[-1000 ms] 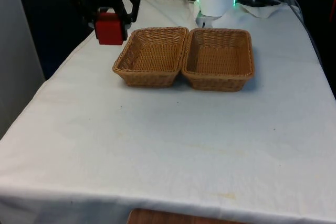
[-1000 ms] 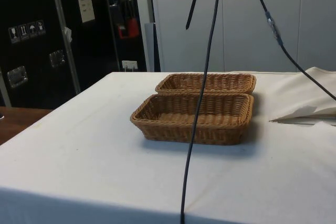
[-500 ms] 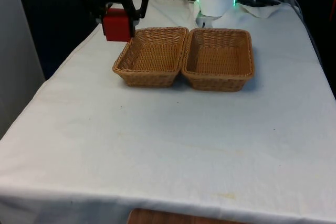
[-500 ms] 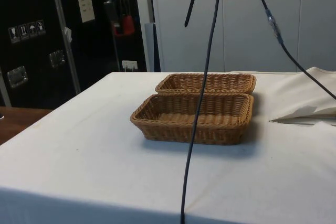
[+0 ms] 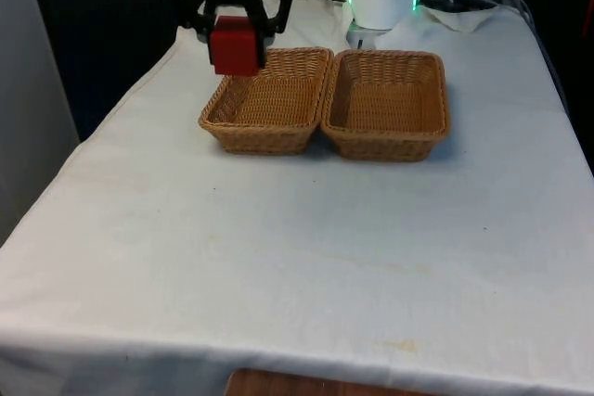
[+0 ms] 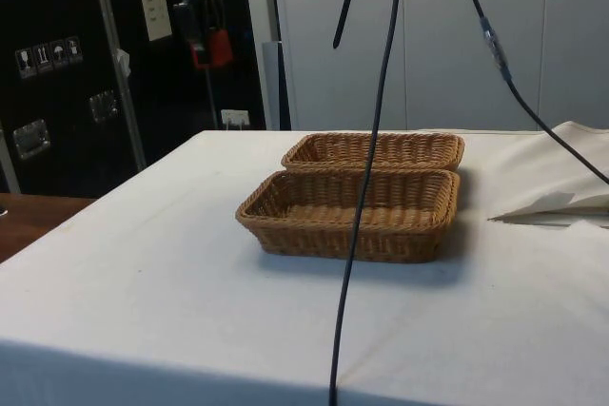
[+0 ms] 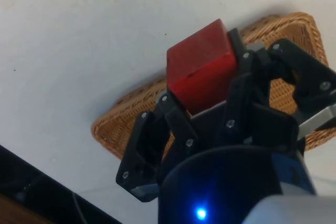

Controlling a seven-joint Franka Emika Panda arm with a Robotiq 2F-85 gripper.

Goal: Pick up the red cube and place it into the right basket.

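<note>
The solid red cube (image 5: 233, 44) is travelling toward the front view's right: a second ago it hung outside the baskets over the cloth, and now it is hanging above the near-left corner of the woven brown wicker basket on the front view's left (image 5: 269, 99). The black two-finger claw (image 5: 233, 32) is pinching the cube between its fingers, well above the basket rims; the wrist view shows the cube (image 7: 201, 73) gripped squarely with wicker below it.

Which basket counts as "right" depends on whose side is meant. If it is the robot's own right, the claw is nearly there and should centre over the weave before descending; if it is the twin wicker basket on the front view's right (image 5: 386, 104), the carry is about half done. Either way, I would keep the height until past the rims, then lower and release gently so the cube is not bouncing out.

The two baskets are sitting touching, side by side, on the worktop under its white cloth (image 5: 297, 257). In the side view a black cable (image 6: 366, 178) is hanging in the foreground, with dark cabinets (image 6: 57, 64) behind.
</note>
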